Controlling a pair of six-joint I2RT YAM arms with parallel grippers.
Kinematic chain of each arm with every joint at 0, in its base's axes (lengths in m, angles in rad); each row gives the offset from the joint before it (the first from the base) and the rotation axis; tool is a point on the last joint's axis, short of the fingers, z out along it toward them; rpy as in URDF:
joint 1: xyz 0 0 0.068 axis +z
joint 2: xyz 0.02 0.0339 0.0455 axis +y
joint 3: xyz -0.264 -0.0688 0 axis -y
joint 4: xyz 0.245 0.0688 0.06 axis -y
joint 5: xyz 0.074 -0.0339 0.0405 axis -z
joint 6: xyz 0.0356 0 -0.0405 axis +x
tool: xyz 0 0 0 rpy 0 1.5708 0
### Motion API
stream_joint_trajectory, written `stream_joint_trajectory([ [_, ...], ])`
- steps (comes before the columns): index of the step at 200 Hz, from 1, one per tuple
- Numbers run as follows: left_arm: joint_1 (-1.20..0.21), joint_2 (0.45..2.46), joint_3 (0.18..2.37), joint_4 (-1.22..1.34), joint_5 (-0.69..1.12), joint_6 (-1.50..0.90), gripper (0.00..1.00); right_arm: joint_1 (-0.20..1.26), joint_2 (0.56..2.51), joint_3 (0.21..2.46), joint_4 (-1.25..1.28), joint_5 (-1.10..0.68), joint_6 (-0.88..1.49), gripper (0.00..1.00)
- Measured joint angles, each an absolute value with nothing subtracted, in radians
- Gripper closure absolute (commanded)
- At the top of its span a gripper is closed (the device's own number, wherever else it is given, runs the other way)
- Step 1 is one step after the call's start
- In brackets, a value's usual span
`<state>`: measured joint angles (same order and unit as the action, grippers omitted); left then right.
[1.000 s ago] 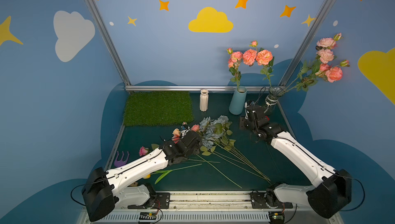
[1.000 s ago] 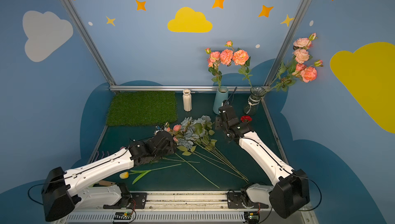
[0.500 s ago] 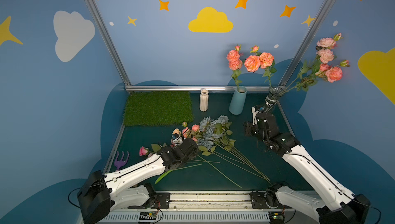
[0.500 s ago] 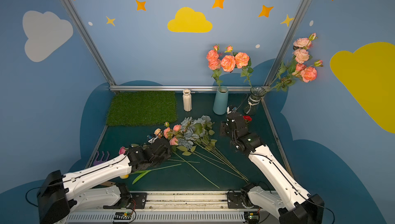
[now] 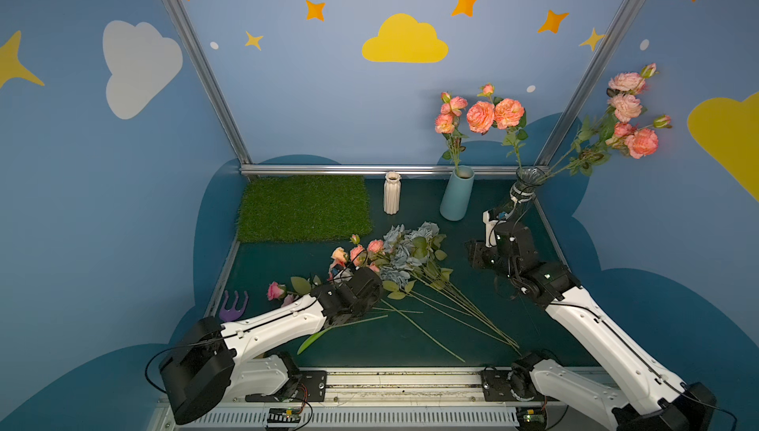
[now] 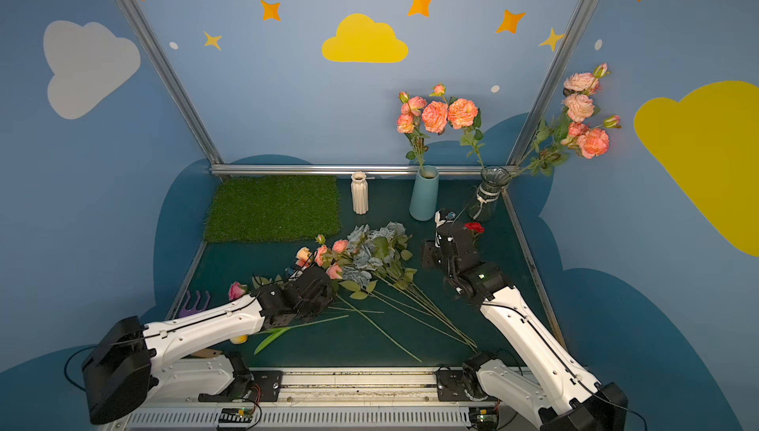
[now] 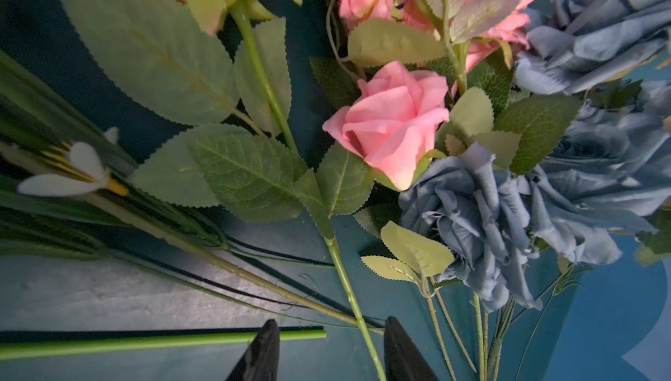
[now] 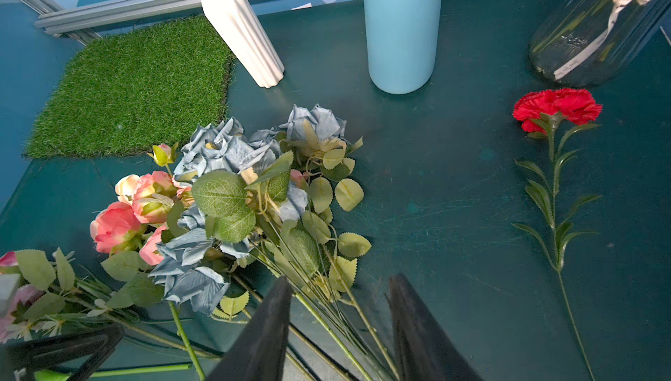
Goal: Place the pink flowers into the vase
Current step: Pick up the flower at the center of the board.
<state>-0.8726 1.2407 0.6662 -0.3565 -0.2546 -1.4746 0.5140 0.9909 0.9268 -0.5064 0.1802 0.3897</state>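
Logs task partly done: pink sprays (image 5: 448, 116) in blue vase (image 5: 456, 194) and glass vase (image 5: 523, 191), loose pink flowers (image 5: 361, 252) at 8 o'clock of blue vase, left gripper (image 7: 328, 328) spread astride a stem (image 7: 348, 288), right gripper (image 8: 339, 281) spread, empty.

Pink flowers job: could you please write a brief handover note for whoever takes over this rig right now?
Left gripper: open, jaws either side of a pink rose stem, not clamped.
Right gripper: open, holding nothing, near the glass vase.
Done: pink flowers stand in the blue vase and the glass vase.
Left: pink roses lying beside the grey-blue roses, plus a single pink rose near the left arm, need placing.
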Motion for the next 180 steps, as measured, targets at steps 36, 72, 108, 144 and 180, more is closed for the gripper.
stream_joint_trajectory([
  [36,-0.856,1.253,0.671,-0.345,-0.236,-1.499,0.53,0.514,0.955,0.925,-0.508,0.189,0.390,0.54],
  [72,-0.789,1.219,0.708,-0.382,-0.244,-1.478,0.53,0.514,0.936,0.925,-0.516,0.198,0.390,0.54],
  [108,-0.784,1.199,0.797,-0.401,-0.252,-1.443,0.54,0.514,0.933,0.925,-0.520,0.201,0.390,0.54],
  [144,-0.791,1.261,0.753,-0.351,-0.189,-1.466,0.60,0.509,0.933,0.912,-0.521,0.204,0.401,0.54],
  [180,-0.801,1.346,0.711,-0.317,-0.137,-1.492,0.60,0.496,0.933,0.908,-0.522,0.205,0.411,0.54],
])
